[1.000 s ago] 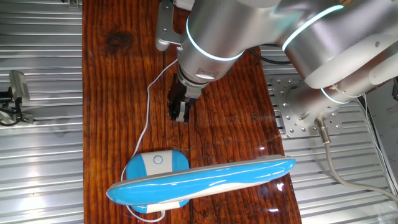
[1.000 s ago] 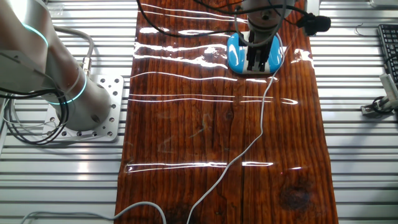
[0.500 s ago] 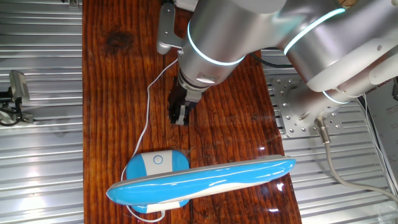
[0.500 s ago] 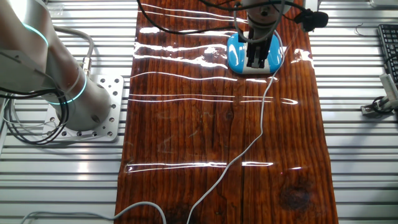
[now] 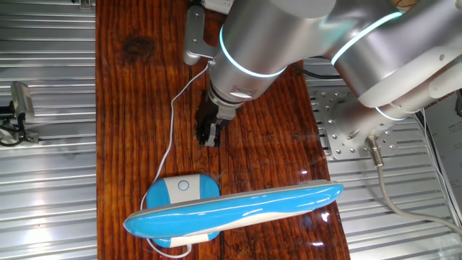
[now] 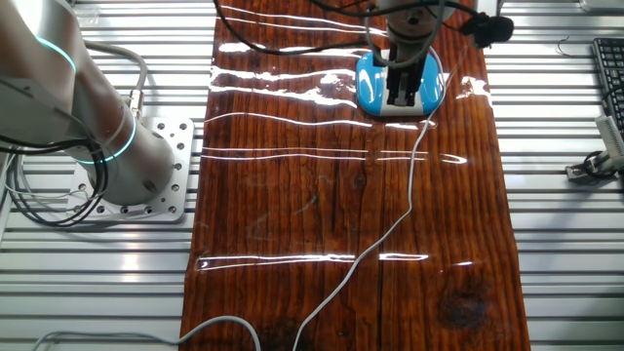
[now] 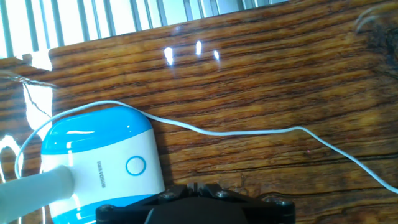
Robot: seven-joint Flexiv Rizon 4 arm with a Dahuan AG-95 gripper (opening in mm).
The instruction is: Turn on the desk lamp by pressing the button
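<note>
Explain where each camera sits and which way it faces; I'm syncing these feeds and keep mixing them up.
One fixed view: high over the lamp end, looking down on the desk lamp and wooden table; the arm's silver links and pincer show.
The other fixed view: high at the opposite end, facing along the table toward the lamp; the arm's base shows.
Hand view: on the hand, looking down at the lamp's button; only the hand's dark edge shows.
All views share the lamp and white cord.

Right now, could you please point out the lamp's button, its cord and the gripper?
button point(image 7: 135, 165): hand view, ring's centre.
cord point(image 6: 410, 185): the other fixed view, mid-length on the wood.
gripper point(image 5: 208, 137): one fixed view, at the fingertips.
</note>
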